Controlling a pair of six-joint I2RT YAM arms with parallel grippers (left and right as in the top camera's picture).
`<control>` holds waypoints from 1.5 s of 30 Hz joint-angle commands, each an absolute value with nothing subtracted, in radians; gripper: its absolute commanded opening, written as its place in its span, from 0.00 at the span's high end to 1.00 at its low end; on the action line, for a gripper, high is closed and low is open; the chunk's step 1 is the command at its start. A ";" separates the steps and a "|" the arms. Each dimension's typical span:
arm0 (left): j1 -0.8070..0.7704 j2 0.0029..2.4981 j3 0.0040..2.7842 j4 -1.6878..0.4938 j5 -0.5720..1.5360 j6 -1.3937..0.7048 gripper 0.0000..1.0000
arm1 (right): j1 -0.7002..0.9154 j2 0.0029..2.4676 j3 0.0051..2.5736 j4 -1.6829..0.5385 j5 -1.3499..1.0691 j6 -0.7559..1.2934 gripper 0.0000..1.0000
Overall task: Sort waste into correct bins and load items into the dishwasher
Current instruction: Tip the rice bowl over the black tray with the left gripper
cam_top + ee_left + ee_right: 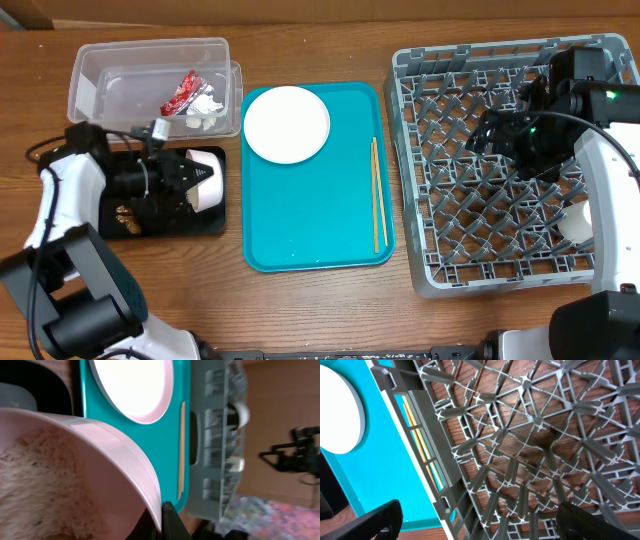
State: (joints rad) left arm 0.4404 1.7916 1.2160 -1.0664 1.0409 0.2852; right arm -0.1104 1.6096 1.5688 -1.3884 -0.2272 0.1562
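My left gripper [196,180] is shut on the rim of a pale bowl [207,178], which it holds tipped over the black tray [215,222]. In the left wrist view the bowl [100,445] holds white rice [35,475], and the fingers [165,521] pinch its rim. A brown lump [126,213] lies in the black tray. The clear tub [95,75] holds a red wrapper [182,93] and a white napkin [207,108]. A white plate [287,124] and chopsticks [377,195] lie on the teal tray [310,220]. My right gripper [490,135] is open and empty above the grey dish rack [420,180].
A small white cup or bowl [575,222] sits in the rack at its right side. The right wrist view shows the rack lattice [530,435], the plate [337,415] and the chopsticks [422,445] behind the rack wall. The table is wood.
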 commanded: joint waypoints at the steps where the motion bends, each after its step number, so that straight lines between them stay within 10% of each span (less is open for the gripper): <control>1: 0.501 1.852 1.191 -1.068 1.251 0.393 0.96 | -0.110 1.610 1.571 -1.390 -0.218 0.149 0.00; 45: 0.646 1.977 1.186 -1.159 1.581 0.160 0.96 | -0.110 1.610 1.571 -1.402 -0.218 0.149 0.00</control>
State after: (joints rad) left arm 0.6235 1.9686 1.1858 -1.1564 1.5532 0.1806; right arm -0.1108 1.6096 1.5688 -1.4040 -0.2276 0.1562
